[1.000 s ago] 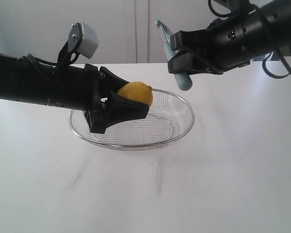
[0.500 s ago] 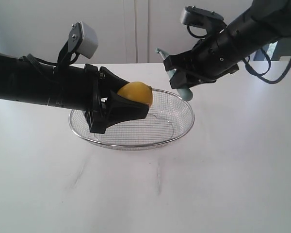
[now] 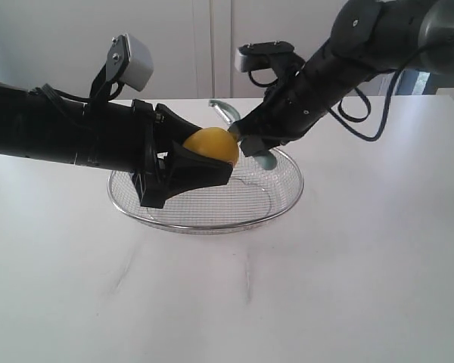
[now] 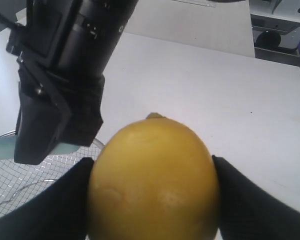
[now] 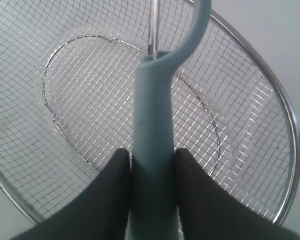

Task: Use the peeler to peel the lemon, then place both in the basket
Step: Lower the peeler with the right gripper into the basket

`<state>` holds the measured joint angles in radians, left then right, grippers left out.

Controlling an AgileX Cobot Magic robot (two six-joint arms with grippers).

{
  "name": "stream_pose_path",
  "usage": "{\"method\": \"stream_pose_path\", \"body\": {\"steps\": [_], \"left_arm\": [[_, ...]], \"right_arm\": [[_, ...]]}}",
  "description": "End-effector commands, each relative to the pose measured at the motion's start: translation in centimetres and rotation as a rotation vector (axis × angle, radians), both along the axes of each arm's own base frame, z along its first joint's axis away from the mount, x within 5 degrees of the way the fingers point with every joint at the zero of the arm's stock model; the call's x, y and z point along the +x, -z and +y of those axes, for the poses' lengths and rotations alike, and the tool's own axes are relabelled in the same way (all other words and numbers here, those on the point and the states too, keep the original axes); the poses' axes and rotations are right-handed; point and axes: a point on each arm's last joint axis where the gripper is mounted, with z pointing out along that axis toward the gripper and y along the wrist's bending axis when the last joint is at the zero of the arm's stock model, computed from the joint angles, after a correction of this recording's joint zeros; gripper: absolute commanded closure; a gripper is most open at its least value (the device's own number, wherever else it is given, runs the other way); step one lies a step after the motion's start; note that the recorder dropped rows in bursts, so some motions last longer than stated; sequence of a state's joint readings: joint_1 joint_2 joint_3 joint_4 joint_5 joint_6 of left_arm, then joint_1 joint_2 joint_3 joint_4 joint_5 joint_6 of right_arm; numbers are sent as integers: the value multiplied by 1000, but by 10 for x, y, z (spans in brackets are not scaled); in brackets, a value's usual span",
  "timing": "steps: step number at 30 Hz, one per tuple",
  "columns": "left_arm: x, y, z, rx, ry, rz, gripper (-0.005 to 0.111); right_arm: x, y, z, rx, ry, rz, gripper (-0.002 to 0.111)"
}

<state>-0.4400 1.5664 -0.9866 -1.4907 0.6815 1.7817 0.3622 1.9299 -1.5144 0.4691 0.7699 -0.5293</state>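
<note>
- The left gripper [image 3: 206,156] clamps the lemon [image 3: 212,142] between both fingers, above the basket [image 3: 212,228].
- The right gripper [image 3: 256,144] clamps the peeler [image 3: 224,110] by its handle. The blade head is clear of the lemon, with the peeler over the basket.
- Lemon skin appears intact. Judged status: peeling is over; the peeler is being lowered into the basket.
- Remaining: place the peeler, then the lemon, in the basket.
- No brand, label or writing is readable.

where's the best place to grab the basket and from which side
Probably pinch the thick rim of the basket at the edge nearest the exterior camera, coming down from above, one finger inside and one outside. The mesh wall is shallow and flared, and nothing hangs over that stretch of rim.
</note>
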Motion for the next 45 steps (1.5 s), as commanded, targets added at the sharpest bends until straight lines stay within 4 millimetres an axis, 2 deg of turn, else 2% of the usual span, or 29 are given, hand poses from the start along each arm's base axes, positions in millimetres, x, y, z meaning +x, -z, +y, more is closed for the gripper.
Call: {"method": "stream_pose_path", "body": {"steps": [1,7,24,36,45], "left_arm": [[-2,-6,-1,-29,7,4,107],[-2,-6,-1,-29,7,4,107],[-2,-6,-1,-29,7,4,107],[-2,-6,-1,-29,7,4,107],[-2,-6,-1,-29,7,4,107]], "right_arm": [[6,6,8,-30,-46,-70,108],[6,24,18,-103,-215,-115,108],[12,67,21,-145,-258,-44,108],[17,67,21,-144,-229,-95,108],[19,82,22,-152,-229,-62,108]]}}
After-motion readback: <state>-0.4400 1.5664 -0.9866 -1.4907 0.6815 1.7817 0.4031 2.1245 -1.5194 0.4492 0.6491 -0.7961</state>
